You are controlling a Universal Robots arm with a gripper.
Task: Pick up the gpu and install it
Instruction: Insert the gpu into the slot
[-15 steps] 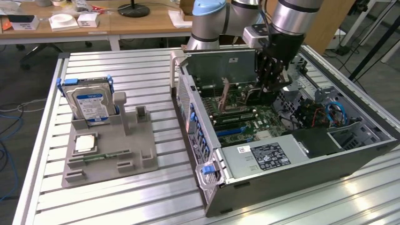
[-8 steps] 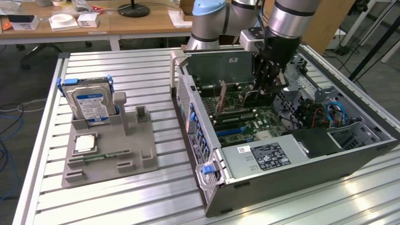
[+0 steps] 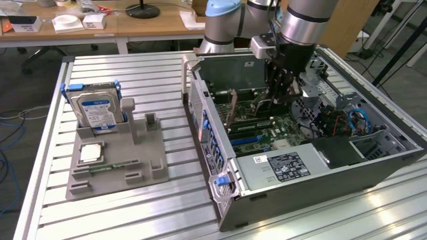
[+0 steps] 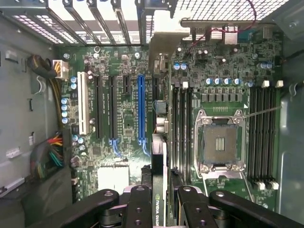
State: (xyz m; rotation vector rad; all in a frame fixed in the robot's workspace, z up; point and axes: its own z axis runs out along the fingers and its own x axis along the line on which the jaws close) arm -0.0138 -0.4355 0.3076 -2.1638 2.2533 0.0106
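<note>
The pincer [image 4: 160,202] gripped the gpu [image 4: 160,156] edge-on, low inside the case [image 3: 220,150] above the blue slot [image 4: 141,111]. Risk: the card looked offset from any slot; pressing could jam.

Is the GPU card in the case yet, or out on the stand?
In the case, unseated: the thin dark card with silver bracket hangs edge-on in the claw above the green motherboard of the open computer case.

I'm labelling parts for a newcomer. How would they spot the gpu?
Find the open computer case on the slatted table. Inside, beneath the arm, the gpu stands on edge above the motherboard. Unlike the flat boards around it, it's a thin upright card.
</note>
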